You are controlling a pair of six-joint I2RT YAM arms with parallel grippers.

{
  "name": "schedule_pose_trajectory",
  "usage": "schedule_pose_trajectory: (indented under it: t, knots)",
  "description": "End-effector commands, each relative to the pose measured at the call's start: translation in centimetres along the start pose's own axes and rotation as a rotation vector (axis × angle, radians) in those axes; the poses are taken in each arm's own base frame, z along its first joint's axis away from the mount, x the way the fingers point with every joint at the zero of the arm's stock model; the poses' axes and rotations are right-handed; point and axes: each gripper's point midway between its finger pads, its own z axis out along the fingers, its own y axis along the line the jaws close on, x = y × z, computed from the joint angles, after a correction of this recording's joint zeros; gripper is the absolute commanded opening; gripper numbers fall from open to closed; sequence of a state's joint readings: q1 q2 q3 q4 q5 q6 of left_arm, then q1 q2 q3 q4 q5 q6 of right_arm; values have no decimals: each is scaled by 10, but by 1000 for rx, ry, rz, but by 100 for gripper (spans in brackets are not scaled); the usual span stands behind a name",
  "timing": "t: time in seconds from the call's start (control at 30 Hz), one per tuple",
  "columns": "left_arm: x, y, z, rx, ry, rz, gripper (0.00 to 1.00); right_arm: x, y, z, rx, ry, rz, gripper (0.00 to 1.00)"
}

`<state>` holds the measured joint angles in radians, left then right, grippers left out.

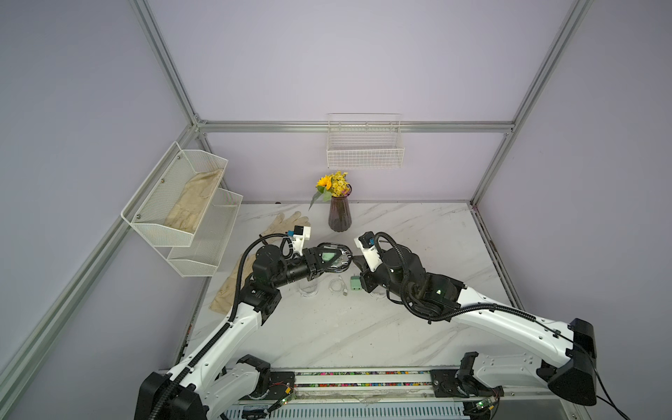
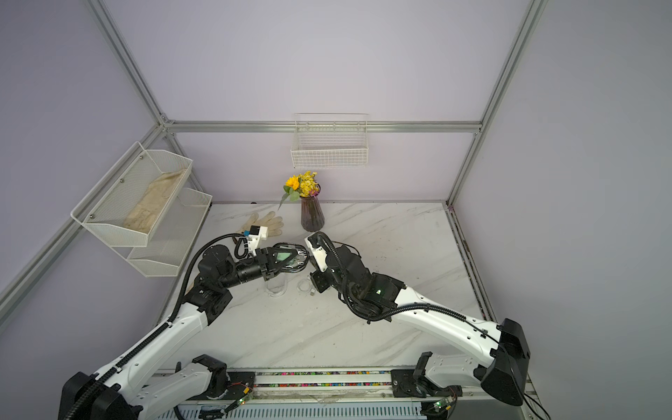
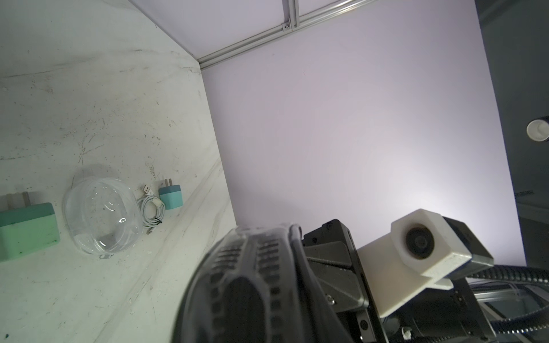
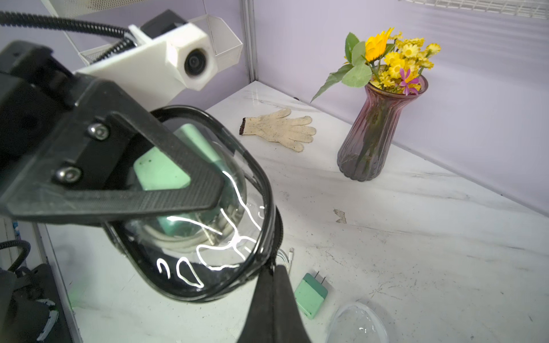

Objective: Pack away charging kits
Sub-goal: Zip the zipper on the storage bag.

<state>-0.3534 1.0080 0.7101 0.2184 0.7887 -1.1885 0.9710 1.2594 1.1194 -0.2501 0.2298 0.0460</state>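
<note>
My left gripper (image 1: 329, 260) is shut on a black-rimmed clear case (image 1: 336, 256) (image 4: 208, 237), held above the table. Inside it lie a mint-green charger (image 4: 160, 173) and a coiled cable. My right gripper (image 1: 354, 259) (image 4: 274, 267) is shut, its tips against the case's zipper band; I cannot tell whether they pinch anything. On the table below are a loose mint-green charger (image 1: 355, 283) (image 3: 26, 228), a white cable (image 1: 338, 285), and a clear case (image 3: 102, 213) (image 4: 356, 323). Beyond that case, the left wrist view shows another coiled cable (image 3: 153, 210) and a light blue charger (image 3: 170, 196).
A purple vase of yellow flowers (image 1: 339, 214) stands at the back, with a cream glove (image 1: 287, 222) to its left. Another glove (image 1: 232, 283) lies under my left arm. A wire basket (image 1: 364, 152) hangs on the back wall; a two-tier mesh shelf (image 1: 145, 207) on the left wall holds a glove.
</note>
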Motion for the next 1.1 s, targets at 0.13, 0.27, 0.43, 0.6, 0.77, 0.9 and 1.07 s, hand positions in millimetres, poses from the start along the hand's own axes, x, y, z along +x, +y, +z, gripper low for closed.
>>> schedule_pose_trajectory:
  t: [0.13,0.27,0.43,0.6,0.77,0.9,1.07]
  knots:
    - [25,-62,-14,137,177,283,11,-20,6,-4,-62,14,-147,0]
    - [27,-64,-15,152,200,324,3,-24,-6,-12,-2,24,-158,0]
    - [31,-59,-16,134,233,339,0,-39,-24,-28,94,-17,-196,0]
    - [40,-55,-17,157,280,329,0,-70,-26,-44,100,-123,-231,0]
    - [44,-47,-16,153,308,323,0,-91,-24,-48,102,-196,-228,0]
    - [48,-42,-16,153,321,324,0,-106,-22,-57,91,-254,-241,0]
    - [51,-48,-19,171,336,348,0,-117,-29,-63,139,-275,-268,0]
